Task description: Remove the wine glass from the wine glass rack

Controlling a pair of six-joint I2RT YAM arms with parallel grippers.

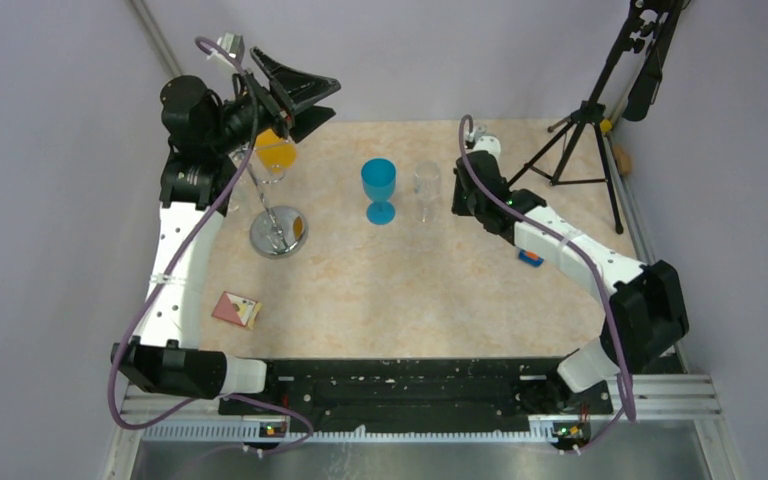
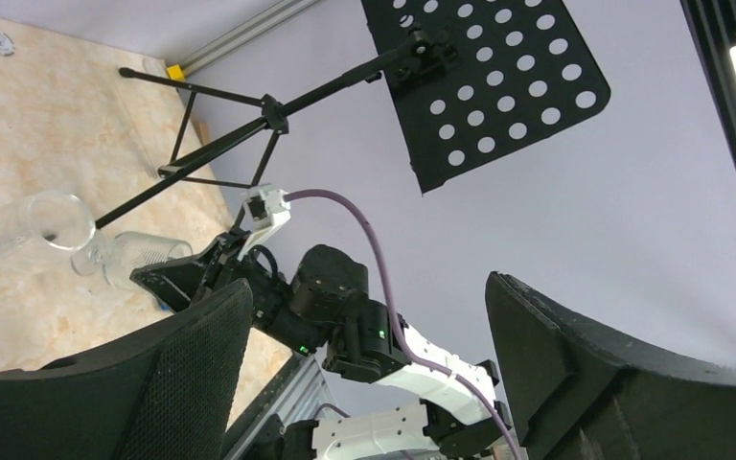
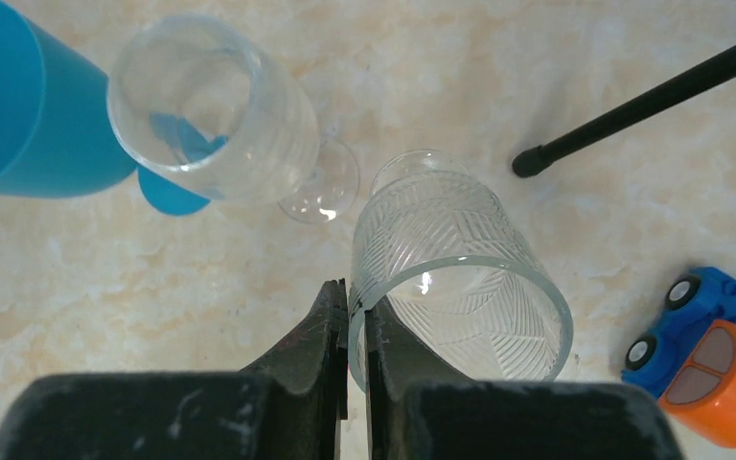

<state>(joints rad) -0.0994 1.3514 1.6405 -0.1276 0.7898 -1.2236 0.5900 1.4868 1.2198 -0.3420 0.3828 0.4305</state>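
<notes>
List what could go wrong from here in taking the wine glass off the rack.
The left gripper is open and empty near the orange wine glass on the wine glass rack; its pole slants, so a sideways pull may tip it.
The right gripper pinches only the rim of a patterned glass, which might slip and hit the clear wine glass beside it.

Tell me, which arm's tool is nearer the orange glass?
Left. The left tool, open, hovers beside the orange glass at the rack; the right tool is far off, beyond the blue goblet, pinching the rim of a clear glass.
</notes>
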